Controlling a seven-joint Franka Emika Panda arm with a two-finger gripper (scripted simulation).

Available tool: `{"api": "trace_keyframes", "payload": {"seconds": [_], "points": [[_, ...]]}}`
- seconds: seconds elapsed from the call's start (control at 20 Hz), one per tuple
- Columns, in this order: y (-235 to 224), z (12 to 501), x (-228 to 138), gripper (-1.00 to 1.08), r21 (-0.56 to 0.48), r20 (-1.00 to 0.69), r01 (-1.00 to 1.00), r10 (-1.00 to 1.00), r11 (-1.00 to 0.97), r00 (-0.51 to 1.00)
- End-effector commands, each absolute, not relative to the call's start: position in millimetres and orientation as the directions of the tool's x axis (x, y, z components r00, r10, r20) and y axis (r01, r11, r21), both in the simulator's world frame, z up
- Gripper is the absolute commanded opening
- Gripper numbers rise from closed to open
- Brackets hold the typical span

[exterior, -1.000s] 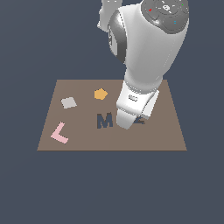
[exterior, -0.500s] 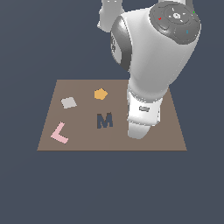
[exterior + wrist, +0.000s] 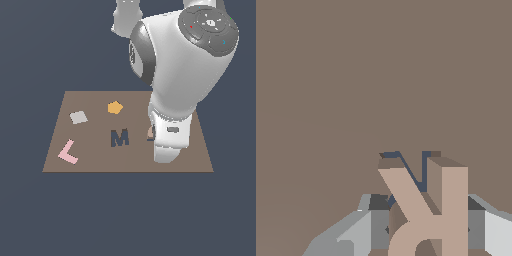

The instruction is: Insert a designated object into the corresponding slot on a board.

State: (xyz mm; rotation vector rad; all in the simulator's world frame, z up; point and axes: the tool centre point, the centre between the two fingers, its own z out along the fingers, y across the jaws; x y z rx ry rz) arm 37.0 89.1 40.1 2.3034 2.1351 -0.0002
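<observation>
In the wrist view the tan R-shaped designated object (image 3: 428, 200) sits between my gripper (image 3: 426, 225) fingers, which are shut on its sides. Thin strips of the dark navy R slot (image 3: 412, 167) show just beyond and between the piece's legs, so the piece lies over the slot with a slight offset. In the exterior view only a sliver of the piece (image 3: 150, 133) peeks out beside the white hand (image 3: 168, 142), right of the M recess on the brown board (image 3: 90, 162). The fingertips are hidden there.
On the board are a dark M-shaped recess (image 3: 119, 137), an orange pentagon (image 3: 115, 107), a grey square piece (image 3: 78, 117) and a pink L piece (image 3: 68, 152). The bulky arm (image 3: 190, 65) covers the board's right side in the exterior view.
The arm has swung over and lowered at the board's right side, and now hides most of the R slot. The other pieces have not moved.
</observation>
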Motion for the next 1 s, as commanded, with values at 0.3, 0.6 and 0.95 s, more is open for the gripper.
{"api": "trace_keyframes", "payload": {"seconds": [0.3, 0.6, 0.95], "points": [[90.0, 33.8, 37.7, -1.00, 0.001, -0.001, 0.998, 0.998, -0.065, 0.065], [90.1, 30.2, 37.7, 1.00, 0.001, -0.001, 0.998, 0.998, -0.064, 0.064], [90.1, 30.2, 37.7, 1.00, 0.001, -0.001, 0.998, 0.998, -0.064, 0.064]]}}
